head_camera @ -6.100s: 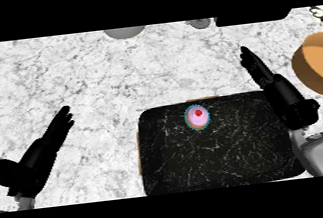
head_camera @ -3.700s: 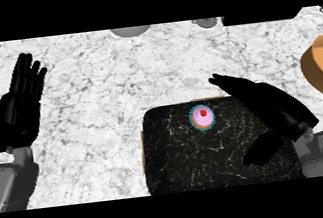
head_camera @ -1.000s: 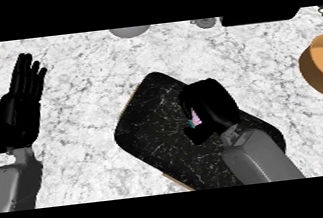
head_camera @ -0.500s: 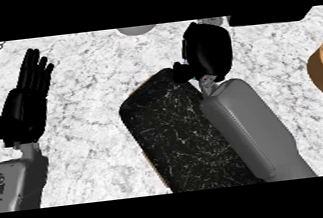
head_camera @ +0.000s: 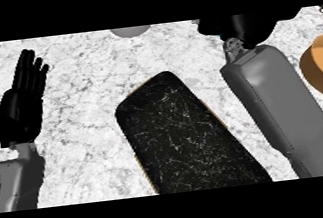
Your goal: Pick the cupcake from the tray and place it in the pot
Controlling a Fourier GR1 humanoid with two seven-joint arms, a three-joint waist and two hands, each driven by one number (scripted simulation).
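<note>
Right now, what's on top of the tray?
Nothing visible on the tray: bare dark surface. The right hand, past its far end, is too dark to tell whether it holds anything.

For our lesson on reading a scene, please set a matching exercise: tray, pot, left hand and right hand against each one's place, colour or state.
Things:
1 tray
2 pot
3 left hand
4 right hand

Descriptions:
A tan, at the right edge
B open, pointing up, at the left
C at the top edge, past the tray
D black, in the middle

Pairs: 1-D, 2-A, 3-B, 4-C
</note>
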